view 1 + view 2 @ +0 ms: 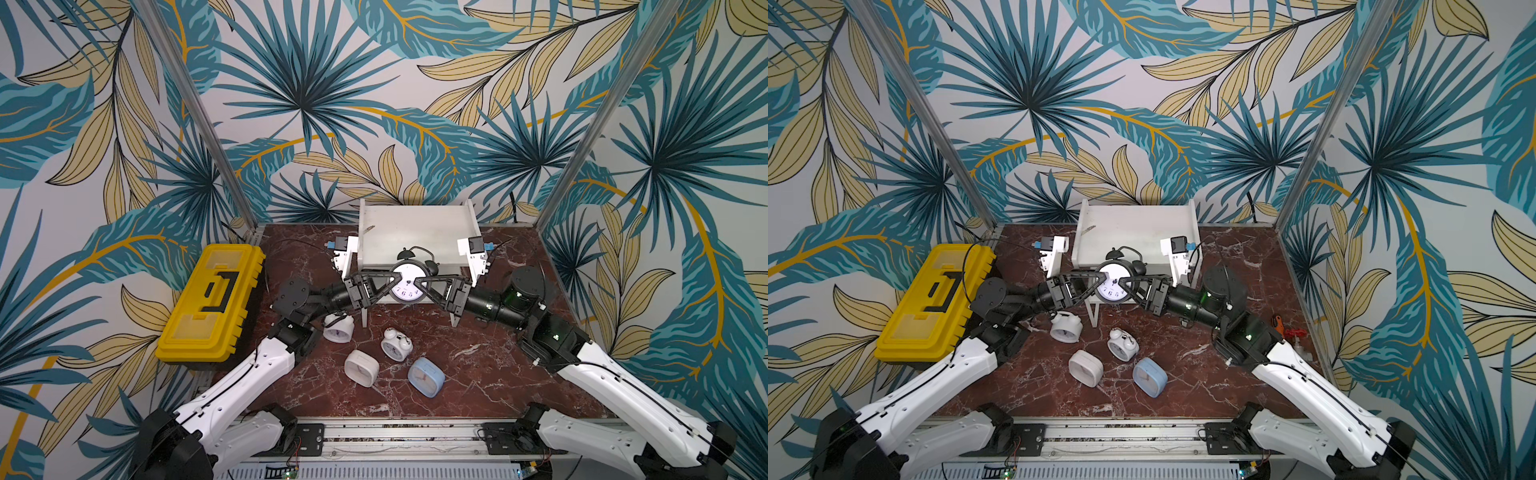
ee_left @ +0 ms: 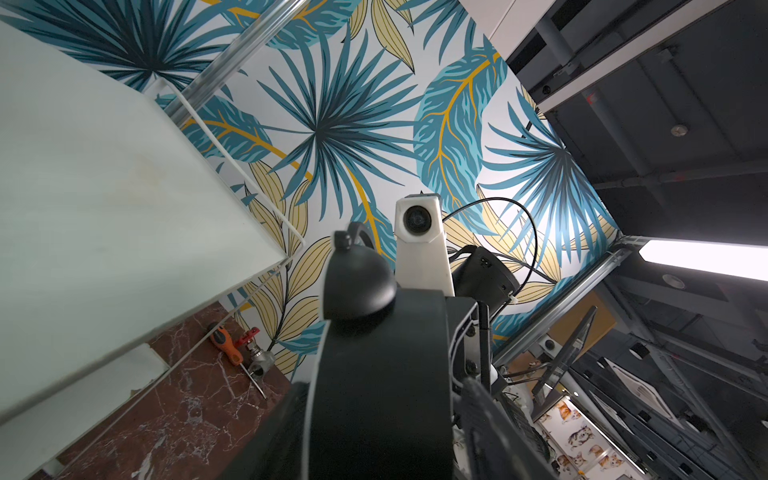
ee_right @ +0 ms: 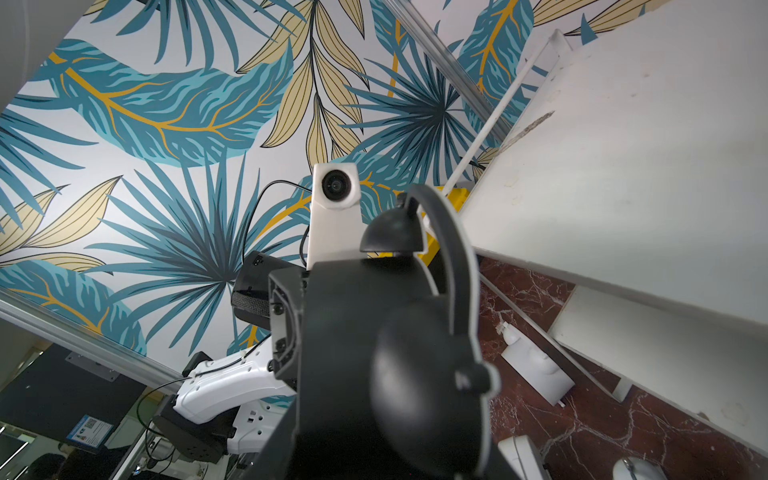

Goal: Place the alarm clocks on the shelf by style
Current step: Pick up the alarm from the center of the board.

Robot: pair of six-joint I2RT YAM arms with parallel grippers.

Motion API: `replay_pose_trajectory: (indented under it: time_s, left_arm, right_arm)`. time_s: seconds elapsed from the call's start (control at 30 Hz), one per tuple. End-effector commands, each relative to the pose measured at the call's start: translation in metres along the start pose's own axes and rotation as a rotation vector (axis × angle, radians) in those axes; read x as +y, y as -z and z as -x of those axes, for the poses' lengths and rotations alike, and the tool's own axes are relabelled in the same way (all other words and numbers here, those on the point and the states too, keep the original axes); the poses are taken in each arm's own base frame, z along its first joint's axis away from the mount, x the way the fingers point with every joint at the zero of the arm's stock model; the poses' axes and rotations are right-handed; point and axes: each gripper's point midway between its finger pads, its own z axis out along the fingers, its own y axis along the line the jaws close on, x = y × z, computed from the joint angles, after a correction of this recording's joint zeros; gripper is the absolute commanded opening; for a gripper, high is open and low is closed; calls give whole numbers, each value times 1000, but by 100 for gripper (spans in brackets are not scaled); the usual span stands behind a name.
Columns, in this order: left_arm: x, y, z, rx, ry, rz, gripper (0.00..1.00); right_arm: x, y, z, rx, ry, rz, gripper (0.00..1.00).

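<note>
Though the black clock (image 1: 407, 291) fills both wrist views, right end effector (image 1: 421, 286) grips it; left end effector (image 1: 392, 282): cannot tell

Black clock (image 1: 409, 291): upper numerals washed out by glare; can't tell which hand grips. In the wrist views it is blurred and cut off by the frame edge. White twin-bell clock (image 1: 338, 329) is partly under the left arm. Shelf (image 1: 415, 232): lower tier partly hidden in both top views.
</note>
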Motion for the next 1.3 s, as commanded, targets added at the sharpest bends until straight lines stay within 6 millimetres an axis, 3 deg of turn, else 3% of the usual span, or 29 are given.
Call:
replay_pose_trajectory:
  time_s: [0.0, 0.13, 0.33, 0.4, 0.63, 0.83, 1.17, 1.23, 1.27]
  left_arm:
    - [-10, 2, -1, 31, -67, -21, 88]
    - [-22, 6, -1, 117, -114, -28, 92]
    - [-43, 15, 7, 187, -133, -67, 70]
    - [-49, 17, 8, 190, -144, -72, 68]
    - [-30, 21, -9, 276, -112, -6, 77]
    - [-21, 22, -15, 293, -95, 18, 79]
    - [-33, 17, -5, 268, -111, -32, 43]
    - [-32, 17, -4, 257, -114, -29, 36]
    - [-32, 17, -2, 245, -118, -27, 35]
  right_arm:
    - [13, 3, 1, 44, 63, 14, 0]
    - [17, 9, -8, 157, 138, 3, 0]
    - [24, 14, -8, 227, 154, 59, 0]
    - [24, 13, -7, 243, 143, 76, 0]
    - [34, 8, -2, 250, 154, 132, 0]
    - [39, 0, -3, 274, 135, 182, 0]
    - [28, -6, -3, 286, 132, 137, 1]
    - [25, -6, -2, 275, 126, 120, 10]
    - [24, -6, -1, 266, 124, 115, 22]
